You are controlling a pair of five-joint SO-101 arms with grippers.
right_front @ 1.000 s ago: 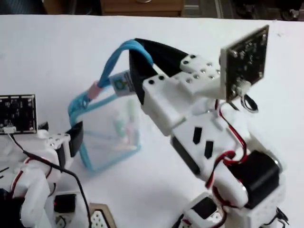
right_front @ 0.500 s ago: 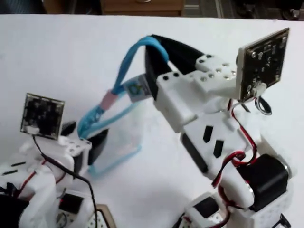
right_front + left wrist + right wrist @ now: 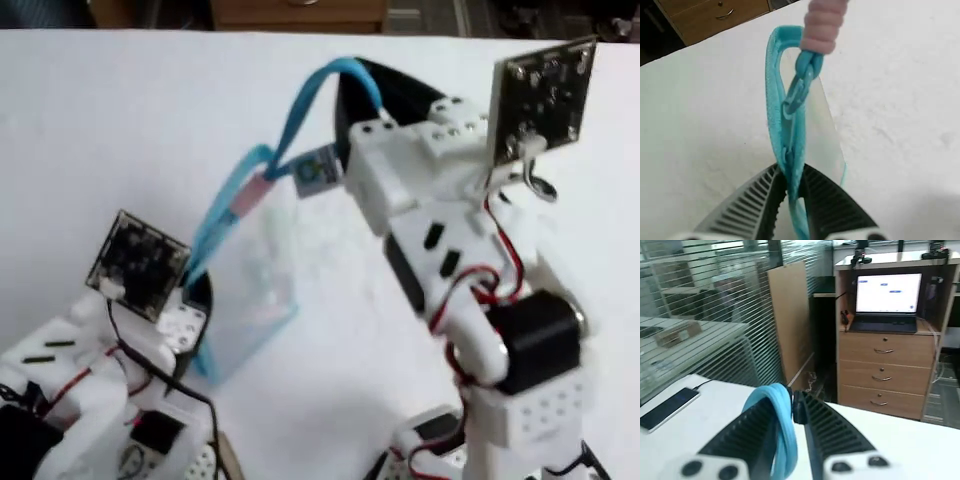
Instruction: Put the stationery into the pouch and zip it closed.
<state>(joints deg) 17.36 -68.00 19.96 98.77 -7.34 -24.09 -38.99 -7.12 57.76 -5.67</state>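
Left pincer [image 3: 792,175] is pressed onto the blue zip edge of the pouch [image 3: 255,275], near one end. Right pincer [image 3: 795,399] is pinched on the strap [image 3: 782,440] at the other end. Pouch hangs slack between them over the counter [image 3: 120,120]. Its lowest corner is close to the counter, contact unclear.

Risks, my read:
- Zip pull [image 3: 821,22] is hooked to the strap, right pincer holding that. Zipping means the right arm pulls the slider along by the strap while the left holds on, and the pouch could sag or drop.
- Left grip is only thin tape between ribbed jaws. More pull from the right could slip it out.
- Too much tension could twist the zip line and jam the slider.
- If the zip is open and the pouch tips, contents spill.

Contents: pouch wall is clear, but I can't make out stationery inside. Can't tell how far the zip is run.
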